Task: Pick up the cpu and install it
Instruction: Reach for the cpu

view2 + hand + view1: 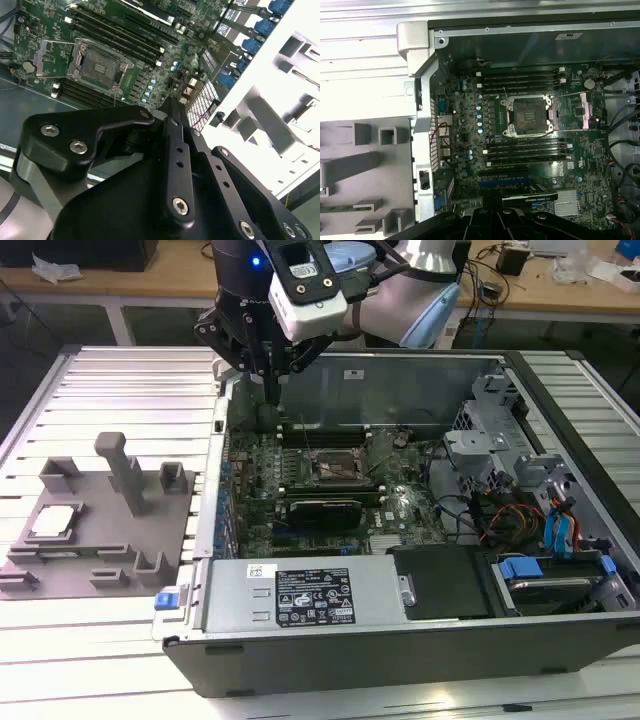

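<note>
The cpu (55, 522), a small pale square chip, lies flat in a recess of the grey moulded tray (100, 540) at the exterior view's left. My gripper (272, 396) hangs over the left rear corner of the open computer case, well away from the cpu, its fingers drawn together to a thin tip with nothing between them. The dark square socket (335, 468) on the green motherboard sits bare, also in the first wrist view (529, 116) and the second wrist view (100, 65). In the second wrist view the gripper (171, 107) points down near the case's edge.
The case wall (215, 490) stands between tray and motherboard. Upright posts (125, 475) rise from the tray. A long silver box with a label (300, 595) runs along the case front. Drive cages and cables (530, 500) crowd the exterior view's right. Memory slots (520, 80) flank the socket.
</note>
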`<state>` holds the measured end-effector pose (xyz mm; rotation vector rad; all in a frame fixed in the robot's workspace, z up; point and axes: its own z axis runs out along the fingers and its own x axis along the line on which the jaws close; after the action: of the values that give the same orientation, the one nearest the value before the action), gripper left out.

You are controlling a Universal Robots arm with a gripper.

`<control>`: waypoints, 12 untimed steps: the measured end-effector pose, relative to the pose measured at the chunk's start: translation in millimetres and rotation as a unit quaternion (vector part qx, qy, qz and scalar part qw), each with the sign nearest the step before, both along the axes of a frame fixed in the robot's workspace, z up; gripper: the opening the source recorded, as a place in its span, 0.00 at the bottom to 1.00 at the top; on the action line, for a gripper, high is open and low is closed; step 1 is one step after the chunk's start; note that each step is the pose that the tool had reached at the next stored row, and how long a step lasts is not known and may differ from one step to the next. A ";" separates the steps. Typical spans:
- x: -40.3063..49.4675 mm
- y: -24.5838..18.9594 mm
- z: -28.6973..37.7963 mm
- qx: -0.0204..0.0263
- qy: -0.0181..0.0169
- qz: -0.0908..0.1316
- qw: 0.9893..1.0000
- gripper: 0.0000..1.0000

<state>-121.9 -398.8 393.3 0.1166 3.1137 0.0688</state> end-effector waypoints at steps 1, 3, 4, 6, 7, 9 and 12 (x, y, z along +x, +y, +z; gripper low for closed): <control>0.0 0.0 0.0 0.000 0.000 0.000 1.000 0.11; 0.0 0.0 0.0 0.000 0.000 0.000 1.000 0.11; 0.0 0.0 0.0 0.000 0.000 0.000 1.000 0.11; 0.0 0.0 0.0 0.000 0.000 0.000 1.000 0.11; 0.0 0.0 0.0 0.000 0.000 0.000 1.000 0.11; -0.4 0.0 -0.1 0.000 0.000 0.000 1.000 0.11; -2.0 0.0 0.0 0.000 0.000 0.000 1.000 0.11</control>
<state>-123.9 -398.8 393.3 0.1166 3.1137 0.0689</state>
